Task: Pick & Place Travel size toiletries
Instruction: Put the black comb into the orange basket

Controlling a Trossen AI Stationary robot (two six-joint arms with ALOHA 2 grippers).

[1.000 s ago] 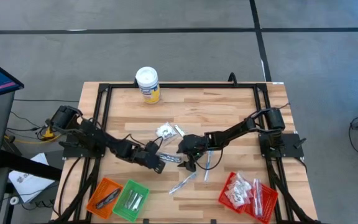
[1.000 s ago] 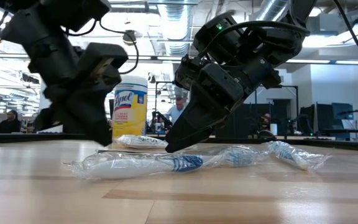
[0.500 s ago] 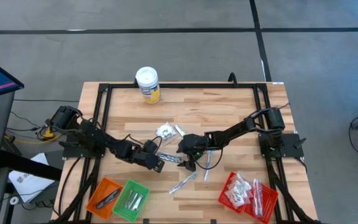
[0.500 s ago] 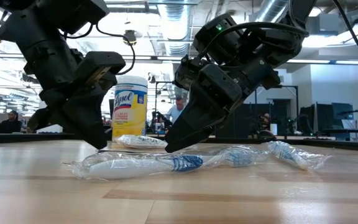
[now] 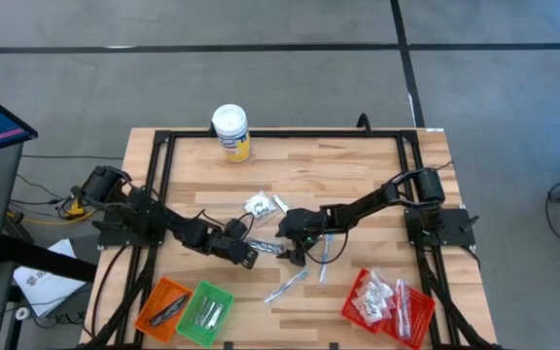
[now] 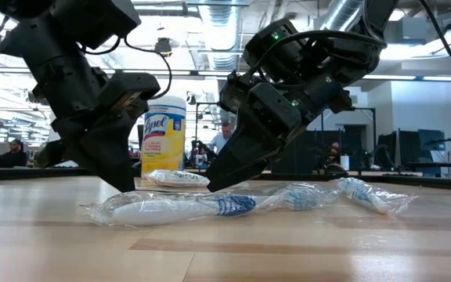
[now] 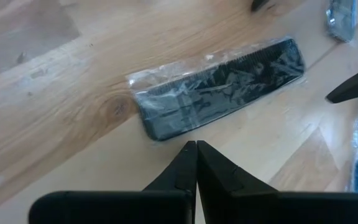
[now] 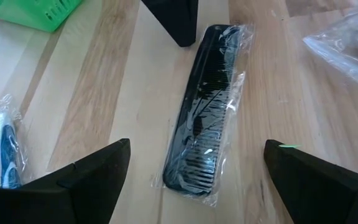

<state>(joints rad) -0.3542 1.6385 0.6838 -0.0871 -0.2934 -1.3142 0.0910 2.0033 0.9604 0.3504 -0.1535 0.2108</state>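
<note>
A black comb in clear wrap (image 5: 268, 247) lies flat on the wooden table (image 5: 358, 175), between my two grippers. My left gripper (image 7: 196, 146) is shut, its tips just short of one end of the comb (image 7: 219, 81); I cannot tell whether they touch the wrap. My right gripper (image 8: 196, 144) is open at the other end, one finger on each side of the comb (image 8: 207, 112), apart from it. White sachets (image 5: 258, 205) and wrapped toothbrushes (image 5: 285, 287) lie nearby on the table.
An orange basket (image 5: 166, 304) and a green basket (image 5: 204, 311) stand at the near left, a red basket (image 5: 389, 306) with sachets at the near right. A yellow canister with a white lid (image 5: 230, 132) stands at the far edge. Wrapped toothbrushes (image 6: 171, 207) lie nearer than the grippers.
</note>
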